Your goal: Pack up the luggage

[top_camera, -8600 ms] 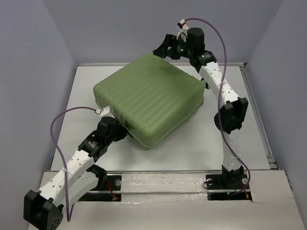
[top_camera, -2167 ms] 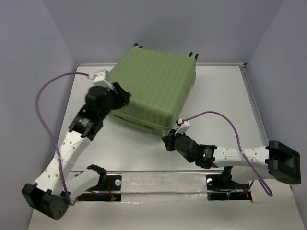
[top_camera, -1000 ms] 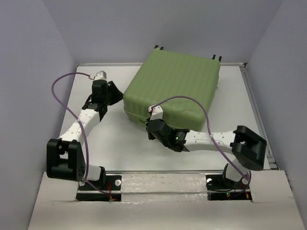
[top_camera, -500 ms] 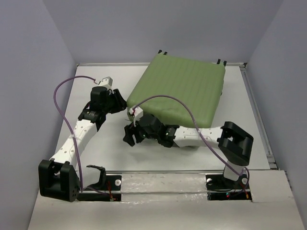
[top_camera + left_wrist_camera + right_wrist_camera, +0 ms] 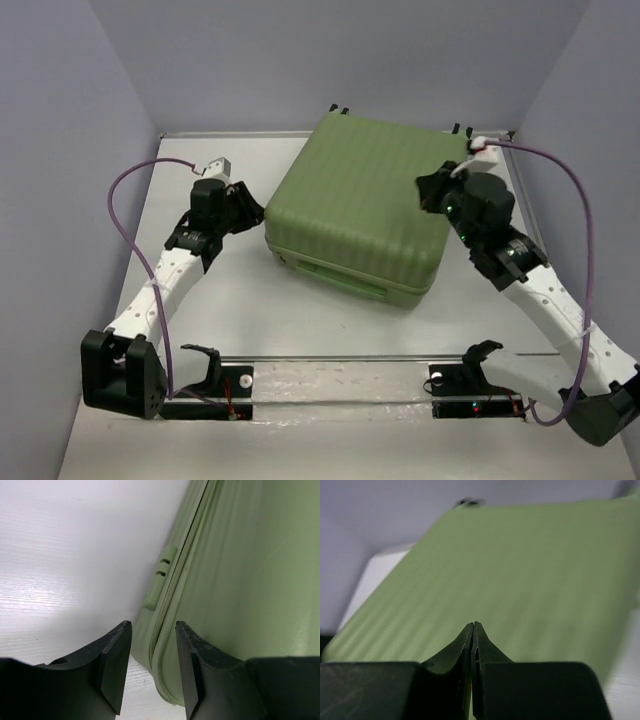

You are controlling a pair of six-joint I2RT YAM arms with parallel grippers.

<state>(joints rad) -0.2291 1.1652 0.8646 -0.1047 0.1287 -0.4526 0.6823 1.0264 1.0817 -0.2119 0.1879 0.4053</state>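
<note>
Beside left fingers (image 5: 112, 670), wrist view alone shows luggage (image 5: 250, 580) zipper seam (image 5: 182, 575).

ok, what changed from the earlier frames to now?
The luggage was turned and pushed back and right across the table. The right end effector left its near-left corner and swung up over its right side, shut, holding nothing. The left end effector stays at the left corner, jaws apart. The luggage is still closed.
</note>
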